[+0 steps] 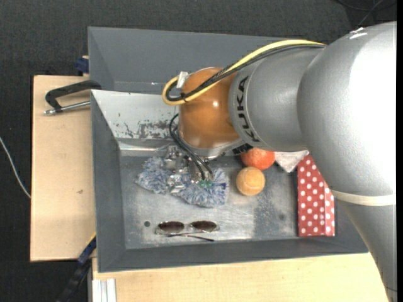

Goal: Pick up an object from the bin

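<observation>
My gripper (pixel 181 167) is low in the middle of the bin, pressed down onto a crumpled blue-and-white cloth (pixel 208 192). Its metal parts sit on the cloth's top, under the orange cover. The cloth spreads left and right of the gripper on the bin floor. A yellow-orange ball (pixel 250 182) lies just right of the cloth. An orange-red ball (pixel 258 158) rests behind it, partly under the arm.
A pair of sunglasses (pixel 187 228) lies near the bin's front wall. A red box with white dots (pixel 315 200) stands against the right wall, with something pale (pixel 291 162) behind it. The arm covers the bin's right rear.
</observation>
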